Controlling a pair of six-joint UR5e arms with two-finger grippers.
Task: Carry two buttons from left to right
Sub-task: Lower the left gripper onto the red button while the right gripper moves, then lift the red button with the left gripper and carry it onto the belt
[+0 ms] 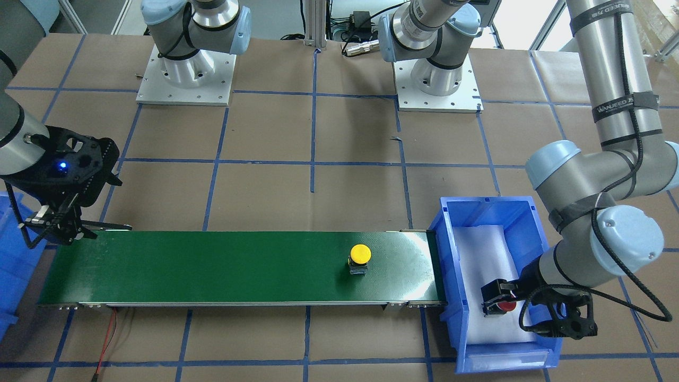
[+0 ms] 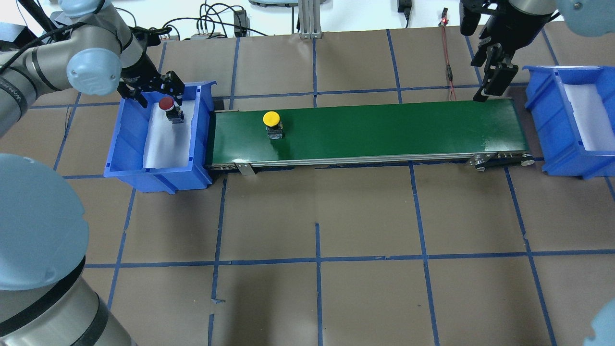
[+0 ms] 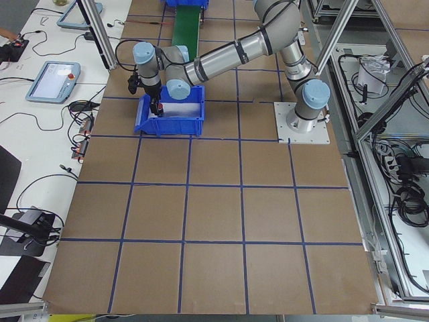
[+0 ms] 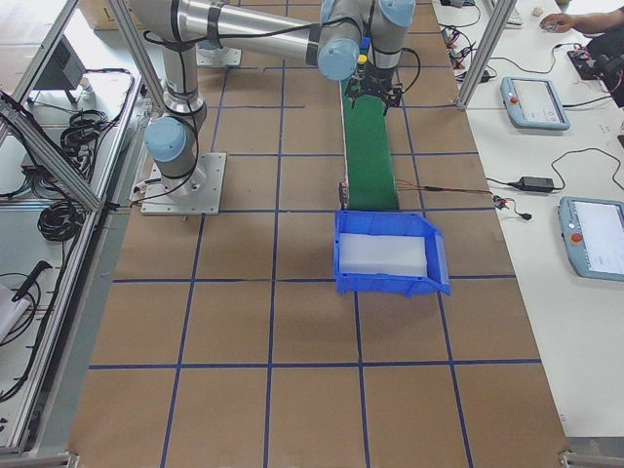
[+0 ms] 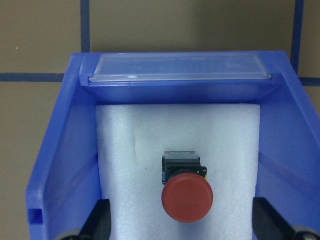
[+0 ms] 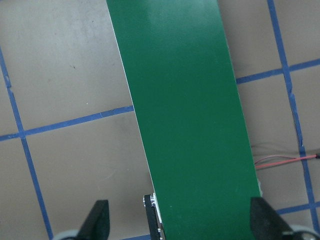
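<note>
Left gripper (image 5: 182, 219) released, straddling red button (image 5: 187, 196) in bin (image 5: 60, 165) beside belt (image 2: 384, 129); yellow button (image 2: 271, 118) on belt; right gripper (image 6: 180, 220) released above belt.

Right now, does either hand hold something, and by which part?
Nothing is held. The left hand is open, its fingers clear of the red button resting on foam between them. The right hand is open and empty above the green belt.

Yellow button (image 1: 360, 257) on belt (image 1: 212, 265); red button (image 5: 186, 195) in bin (image 5: 55, 165).
</note>
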